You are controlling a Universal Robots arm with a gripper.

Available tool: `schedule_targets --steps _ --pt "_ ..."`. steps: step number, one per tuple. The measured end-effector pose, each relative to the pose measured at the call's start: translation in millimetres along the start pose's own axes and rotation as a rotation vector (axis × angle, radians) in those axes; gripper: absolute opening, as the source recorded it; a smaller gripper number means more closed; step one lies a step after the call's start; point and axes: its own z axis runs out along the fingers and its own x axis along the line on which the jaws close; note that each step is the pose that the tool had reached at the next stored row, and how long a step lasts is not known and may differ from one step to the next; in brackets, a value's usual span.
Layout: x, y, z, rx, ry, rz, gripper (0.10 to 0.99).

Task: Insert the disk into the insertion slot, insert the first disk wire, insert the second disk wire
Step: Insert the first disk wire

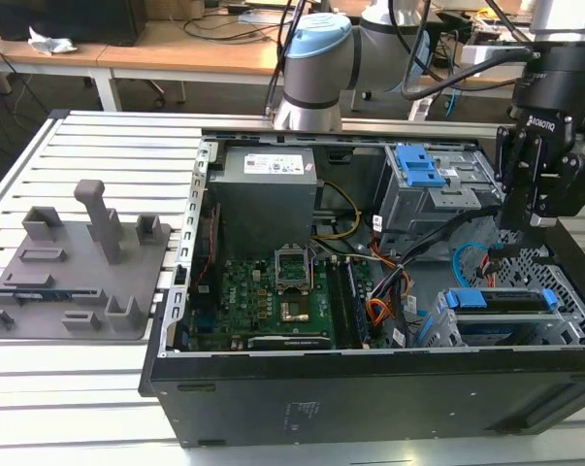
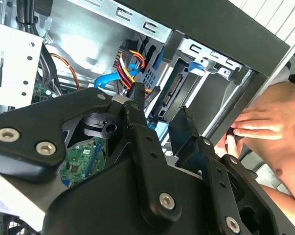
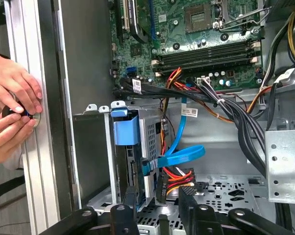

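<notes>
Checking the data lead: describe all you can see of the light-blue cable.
The light-blue cable is thin, flat, smooth, plastic-looking. It drops past a white tag, bends into a loop and doubles back toward the disk, running beside the red-orange wires. Its plug end is too hidden to judge.

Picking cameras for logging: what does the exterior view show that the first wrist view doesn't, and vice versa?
Exterior view: grey fixture tray on the slatted table, power supply, arm base. First wrist view: a person's hands outside the case wall, black plug of the red-orange wire bundle. Both: disk seated in the insertion slot, light-blue cable, motherboard, gripper open.
</notes>
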Motion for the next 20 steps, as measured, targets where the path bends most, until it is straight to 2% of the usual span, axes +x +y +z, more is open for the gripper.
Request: schedule_targets --steps 4,8,11,15,19,20 --pt "-1.3 1.5 3.4 0.000 0.0009 0.021 0.471" --pt "-2.3 8.3 7.9 0.013 -0.0007 0.026 0.471" --pt "-4.7 8.5 11.8 0.019 0.0098 0.025 0.471" --pt "-11.0 9.2 10.8 0.022 0.0269 0.021 0.471" --pt "-14.5 9.5 14.1 0.028 0.0480 0.012 0.471" --pt "-15.4 9.6 14.6 0.029 0.0567 0.010 0.471"
